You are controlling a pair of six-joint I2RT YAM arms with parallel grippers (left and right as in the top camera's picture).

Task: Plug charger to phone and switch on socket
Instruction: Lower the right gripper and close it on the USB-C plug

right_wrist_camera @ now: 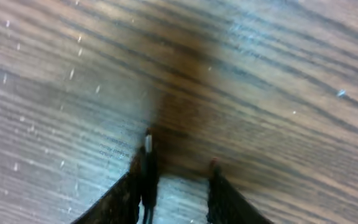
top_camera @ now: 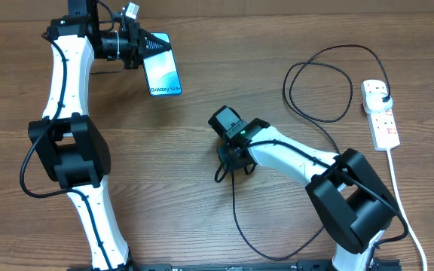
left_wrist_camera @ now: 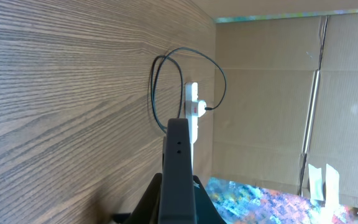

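Tabletop [top_camera: 187, 188]; phone [top_camera: 162, 69] screen overhead, edge-on left wrist.

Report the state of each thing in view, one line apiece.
Slim cyan-screened phone: screen lit, gripped at one end.
Left gripper: shut on the phone.
Long thin black charger cable: plugged into the strip, not into the phone.
White oblong power strip: flat on wooden table; switch position unreadable.
Right gripper: jaws apart, low over the table.

Left end effector [top_camera: 146, 45] clamped tight; right end effector [right_wrist_camera: 179, 169] low, wrist downward, fingers [right_wrist_camera: 221, 190] narrowly apart
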